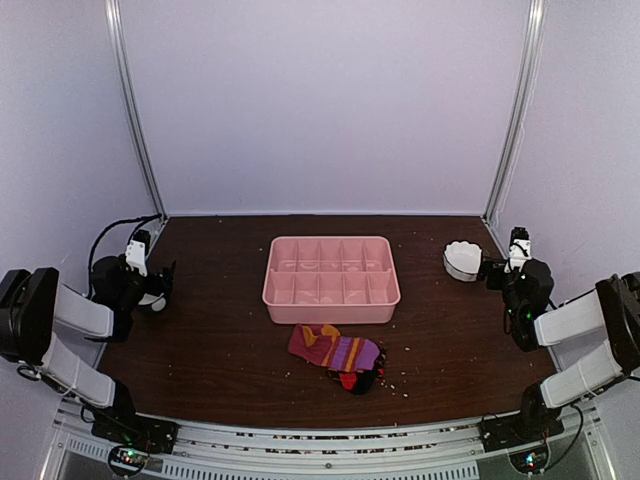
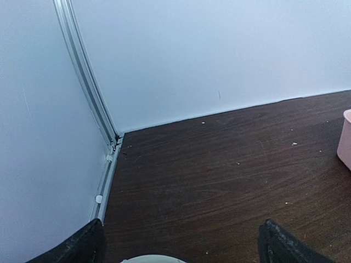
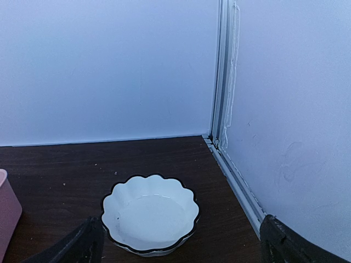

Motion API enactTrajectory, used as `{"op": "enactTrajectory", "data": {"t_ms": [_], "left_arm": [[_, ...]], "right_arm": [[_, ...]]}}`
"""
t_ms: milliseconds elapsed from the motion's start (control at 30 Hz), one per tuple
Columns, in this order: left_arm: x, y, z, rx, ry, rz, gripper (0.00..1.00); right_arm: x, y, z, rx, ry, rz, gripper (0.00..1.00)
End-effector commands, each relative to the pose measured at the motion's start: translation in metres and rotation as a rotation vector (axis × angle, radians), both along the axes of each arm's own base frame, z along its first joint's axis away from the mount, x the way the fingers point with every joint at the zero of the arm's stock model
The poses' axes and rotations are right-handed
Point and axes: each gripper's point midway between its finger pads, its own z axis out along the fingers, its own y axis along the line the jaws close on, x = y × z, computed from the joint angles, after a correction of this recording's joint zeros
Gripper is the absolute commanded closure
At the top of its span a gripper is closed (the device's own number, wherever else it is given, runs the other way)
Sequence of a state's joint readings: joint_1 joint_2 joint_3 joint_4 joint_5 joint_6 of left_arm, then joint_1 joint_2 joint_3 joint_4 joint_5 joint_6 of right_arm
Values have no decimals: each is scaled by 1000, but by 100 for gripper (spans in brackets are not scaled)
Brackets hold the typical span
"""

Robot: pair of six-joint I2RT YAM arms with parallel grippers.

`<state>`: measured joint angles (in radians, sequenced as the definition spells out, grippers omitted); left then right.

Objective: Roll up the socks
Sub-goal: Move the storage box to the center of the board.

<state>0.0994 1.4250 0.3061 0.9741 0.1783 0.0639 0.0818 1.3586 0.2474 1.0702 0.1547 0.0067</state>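
Pink tray (image 1: 330, 312) centre, white scalloped dish (image 3: 150, 216) right, possibly another dish (image 2: 152, 258) left.

Both my arms are the same build: fat black joint housings with white boxy link covers between them, so they read black-white-black all the way down. The left arm (image 1: 70, 345) has a thin black cable (image 1: 110, 230) arcing out behind its wrist. The right arm (image 1: 575, 350) shows a tiny green light on its black forearm section. Each wrist carries a small white camera block (image 1: 137, 250) with dark bits on it. The bases (image 1: 130, 432) are black and squat, with a small glowing light under each. Up close the left fingers (image 2: 79, 247) are matte black, thick and wedge-shaped; the right fingers (image 3: 290, 246) look identical.
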Motion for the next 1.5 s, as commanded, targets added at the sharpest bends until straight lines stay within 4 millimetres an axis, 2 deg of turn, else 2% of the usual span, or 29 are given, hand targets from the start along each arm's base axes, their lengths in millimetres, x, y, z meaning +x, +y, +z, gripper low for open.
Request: {"op": "enactTrajectory", "data": {"t_ms": [0,167,267,333,433,500,567,600,667,733,767,833,900,1000,1100,1267,1467], "left_arm": [[5,4,21,-3,-79,13,2],[5,4,21,-4,-78,12,2],[3,7,29,-11,-78,30,2],[9,1,38,8,-14,-12,2],[16,-5,43,60,174,-67,2],[16,-5,48,93,278,-88,2],[11,-7,51,131,362,-124,2],[9,-8,52,145,393,-139,2],[4,-10,57,161,434,-160,2],[-2,-15,61,165,462,-193,2],[-6,-18,62,160,476,-217,2],[-13,-27,62,148,502,-275,2],[-20,-34,58,126,534,-315,2],[-29,-44,52,115,579,-386,2],[-37,-52,48,100,617,-450,2],[-54,-72,46,60,647,-579,2],[-59,-88,47,70,652,-629,2]], "right_arm": [[2,-1,5,10,-17,4,0],[2,-1,5,12,-16,1,1],[-2,-15,16,38,-20,-85,0],[-5,-20,28,38,-8,-112,0],[-13,-14,54,36,-22,-75,0],[-16,-12,66,125,-20,-66,1],[-17,-21,80,330,-27,-135,0],[-17,-18,80,384,32,-126,1],[-13,4,77,429,107,-13,0],[-9,46,75,410,138,214,0],[-9,58,70,386,176,247,0],[-11,79,50,294,283,226,0],[-17,110,26,204,396,248,0],[-30,153,-7,174,529,318,8],[-38,174,-27,176,582,345,13],[-43,190,-51,208,653,361,21],[-42,234,-72,237,753,458,29]]}}
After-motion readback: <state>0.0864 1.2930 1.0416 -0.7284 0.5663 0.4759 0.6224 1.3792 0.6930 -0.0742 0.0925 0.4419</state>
